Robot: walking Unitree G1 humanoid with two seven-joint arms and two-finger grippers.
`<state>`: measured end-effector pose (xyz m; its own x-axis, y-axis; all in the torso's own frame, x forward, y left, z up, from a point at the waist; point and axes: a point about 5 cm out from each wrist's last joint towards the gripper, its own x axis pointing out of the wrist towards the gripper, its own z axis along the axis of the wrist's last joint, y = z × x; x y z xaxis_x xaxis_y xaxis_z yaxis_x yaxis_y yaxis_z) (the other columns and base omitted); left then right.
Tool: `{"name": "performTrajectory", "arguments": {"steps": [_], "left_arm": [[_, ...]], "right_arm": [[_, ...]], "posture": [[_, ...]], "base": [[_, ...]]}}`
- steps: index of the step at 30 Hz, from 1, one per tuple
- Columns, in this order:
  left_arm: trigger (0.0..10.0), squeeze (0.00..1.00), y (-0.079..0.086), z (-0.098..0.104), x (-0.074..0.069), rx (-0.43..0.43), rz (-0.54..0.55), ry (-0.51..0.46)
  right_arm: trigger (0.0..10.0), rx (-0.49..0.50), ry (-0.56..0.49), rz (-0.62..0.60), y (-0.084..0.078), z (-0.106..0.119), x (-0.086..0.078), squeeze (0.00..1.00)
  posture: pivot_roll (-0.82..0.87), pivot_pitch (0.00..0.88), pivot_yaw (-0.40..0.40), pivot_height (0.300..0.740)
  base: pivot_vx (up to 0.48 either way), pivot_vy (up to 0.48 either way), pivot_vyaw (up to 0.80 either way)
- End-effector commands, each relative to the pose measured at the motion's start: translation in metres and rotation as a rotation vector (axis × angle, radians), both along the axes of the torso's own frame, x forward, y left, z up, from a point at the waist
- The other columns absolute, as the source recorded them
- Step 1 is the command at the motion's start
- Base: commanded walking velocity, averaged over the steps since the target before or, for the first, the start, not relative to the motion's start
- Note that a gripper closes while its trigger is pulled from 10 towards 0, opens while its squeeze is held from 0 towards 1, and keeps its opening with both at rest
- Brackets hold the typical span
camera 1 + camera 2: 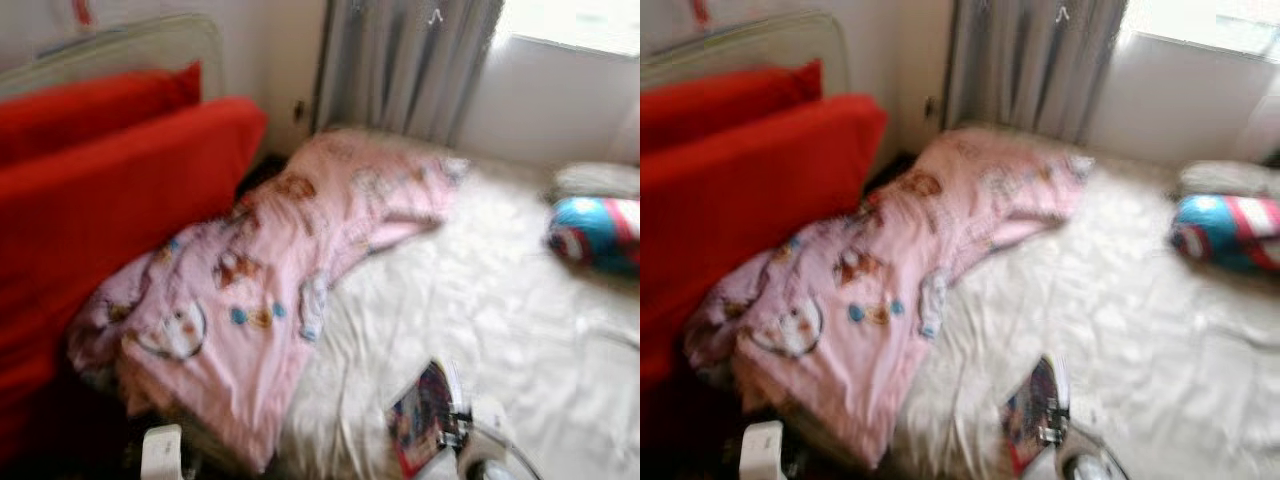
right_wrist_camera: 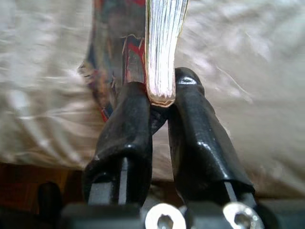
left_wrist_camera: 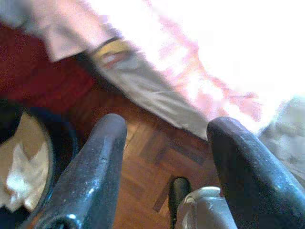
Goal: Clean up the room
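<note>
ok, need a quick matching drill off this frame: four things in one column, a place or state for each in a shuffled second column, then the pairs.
Things:
1. book
2. pink blanket
3. blue and red pillow
4. left hand

Place or state:
A. open, over the wood floor beside the bed
B. on the white sheet near the window side
C. pinched between the right hand's fingers, above the bed edge
D. spread along the bed next to the red sofa

Pairs: 1-C, 2-D, 3-B, 4-A
</note>
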<state>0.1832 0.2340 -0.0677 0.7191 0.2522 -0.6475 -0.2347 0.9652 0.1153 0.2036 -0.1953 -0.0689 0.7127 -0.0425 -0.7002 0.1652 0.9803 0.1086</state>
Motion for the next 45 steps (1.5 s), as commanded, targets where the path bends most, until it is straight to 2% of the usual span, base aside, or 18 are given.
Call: {"name": "performTrajectory", "arguments": {"steps": [1, 16, 28, 36, 45], "left_arm": [[10.0, 0.00, -0.0121, -0.0112, -0.0144, -0.126, -0.065, 0.062], [10.0, 0.00, -0.0135, -0.0103, -0.0116, -0.120, -0.074, 0.058], [10.0, 0.00, -0.0064, -0.0106, -0.0159, -0.094, -0.068, 0.072], [10.0, 0.00, -0.0070, -0.0097, -0.0134, -0.084, -0.075, 0.068], [10.0, 0.00, -0.0083, -0.0095, -0.0123, -0.084, -0.074, 0.067]], "right_arm": [[10.0, -0.106, -0.439, -0.108, -0.0245, 0.0578, 0.0538, 0.00], [10.0, -0.107, -0.450, -0.109, -0.0244, 0.0593, 0.0549, 0.00], [10.0, -0.115, -0.482, -0.057, -0.0185, 0.0627, 0.0579, 0.00], [10.0, -0.105, -0.500, -0.040, -0.0150, 0.0646, 0.0598, 0.00], [10.0, -0.092, -0.500, -0.051, -0.0162, 0.0651, 0.0607, 0.00]], "posture": [[0.09, 0.000, -0.098, 0.740], [0.09, 0.000, -0.097, 0.740], [0.09, 0.000, -0.082, 0.740], [0.09, 0.000, -0.077, 0.740], [0.09, 0.000, -0.079, 0.740]], "base": [[0.000, 0.000, -0.77], [0.000, 0.000, -0.78], [0.000, 0.000, 0.00], [0.000, 0.000, 0.76], [0.000, 0.000, 0.00]]}}
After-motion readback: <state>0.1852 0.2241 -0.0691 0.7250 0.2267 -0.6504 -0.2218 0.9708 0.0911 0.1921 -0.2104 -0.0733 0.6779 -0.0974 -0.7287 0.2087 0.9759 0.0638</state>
